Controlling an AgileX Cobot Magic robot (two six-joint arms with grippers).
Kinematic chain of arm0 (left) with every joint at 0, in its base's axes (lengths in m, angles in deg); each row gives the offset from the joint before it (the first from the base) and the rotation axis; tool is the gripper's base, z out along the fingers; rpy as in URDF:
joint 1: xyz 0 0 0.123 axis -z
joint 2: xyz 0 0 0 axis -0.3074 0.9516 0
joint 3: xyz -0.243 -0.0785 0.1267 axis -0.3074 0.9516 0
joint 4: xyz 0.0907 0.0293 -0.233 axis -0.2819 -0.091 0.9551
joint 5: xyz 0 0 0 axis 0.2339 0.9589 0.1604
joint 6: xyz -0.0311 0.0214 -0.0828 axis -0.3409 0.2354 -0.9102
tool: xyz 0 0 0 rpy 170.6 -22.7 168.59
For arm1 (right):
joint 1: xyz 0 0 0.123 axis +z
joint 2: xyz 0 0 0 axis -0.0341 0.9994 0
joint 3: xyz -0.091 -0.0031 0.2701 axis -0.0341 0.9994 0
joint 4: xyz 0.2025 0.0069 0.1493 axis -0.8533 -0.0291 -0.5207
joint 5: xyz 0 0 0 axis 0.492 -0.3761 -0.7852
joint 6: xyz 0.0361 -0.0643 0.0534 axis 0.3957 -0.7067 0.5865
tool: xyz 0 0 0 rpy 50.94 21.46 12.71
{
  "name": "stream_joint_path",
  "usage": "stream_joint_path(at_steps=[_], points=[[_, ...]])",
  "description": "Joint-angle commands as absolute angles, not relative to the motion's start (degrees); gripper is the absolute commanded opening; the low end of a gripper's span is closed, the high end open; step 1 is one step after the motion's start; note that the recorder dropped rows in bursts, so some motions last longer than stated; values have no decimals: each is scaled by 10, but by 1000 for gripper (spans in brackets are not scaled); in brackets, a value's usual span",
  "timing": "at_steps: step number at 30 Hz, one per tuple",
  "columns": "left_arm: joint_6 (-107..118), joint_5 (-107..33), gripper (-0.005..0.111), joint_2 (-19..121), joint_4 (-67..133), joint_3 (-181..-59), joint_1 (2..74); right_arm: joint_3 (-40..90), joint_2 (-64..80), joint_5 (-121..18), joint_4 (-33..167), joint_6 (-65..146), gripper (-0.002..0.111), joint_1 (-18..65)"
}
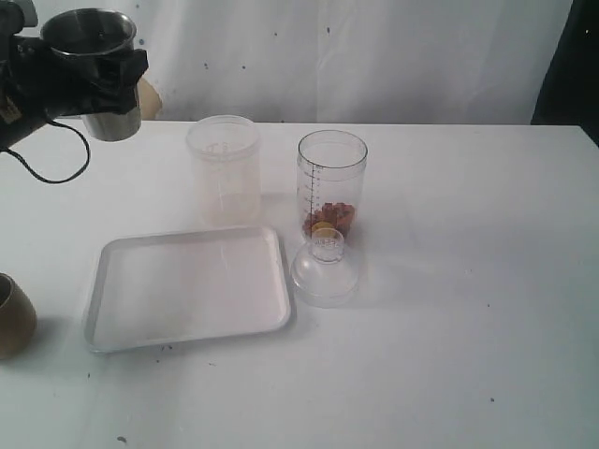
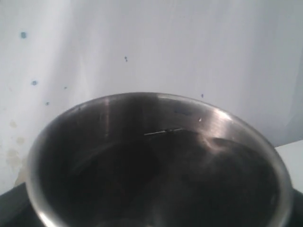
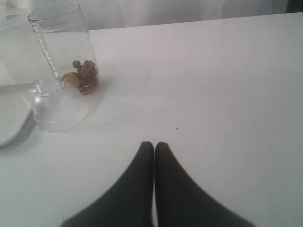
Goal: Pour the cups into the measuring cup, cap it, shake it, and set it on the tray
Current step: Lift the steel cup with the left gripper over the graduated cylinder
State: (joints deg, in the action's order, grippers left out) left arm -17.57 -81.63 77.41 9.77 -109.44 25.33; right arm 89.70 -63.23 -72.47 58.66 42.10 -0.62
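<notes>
My left gripper (image 1: 105, 80) is shut on the steel tumbler (image 1: 89, 37) and holds it upright in the air at the far left, above the table's back edge. In the left wrist view the tumbler (image 2: 156, 165) fills the frame, dark inside with nothing showing in it. The brown wooden cup (image 1: 13, 318) stands at the left edge, cut off by the frame. The measuring cup (image 1: 331, 178) stands uncapped mid-table with brown bits and a yellow piece at its bottom (image 3: 83, 75). The white tray (image 1: 187, 285) lies to its front left. My right gripper (image 3: 154, 144) is shut on nothing, held well above bare table.
A clear domed lid (image 1: 325, 271) sits on the table right in front of the measuring cup, beside the tray's right corner. A frosted plastic cup (image 1: 225, 168) stands behind the tray, left of the measuring cup. A black cable (image 1: 56, 173) hangs under the left arm.
</notes>
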Motion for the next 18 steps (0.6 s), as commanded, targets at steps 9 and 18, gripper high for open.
stream_joint_path(at_steps=[9, 18], points=[[-199, -661, 0, 707, 92, -1125, 358, 900, -636, -720, 588, 424, 0, -3], [-196, -576, 0, 726, 101, -1192, 422, 900, -636, -720, 588, 424, 0, -3]])
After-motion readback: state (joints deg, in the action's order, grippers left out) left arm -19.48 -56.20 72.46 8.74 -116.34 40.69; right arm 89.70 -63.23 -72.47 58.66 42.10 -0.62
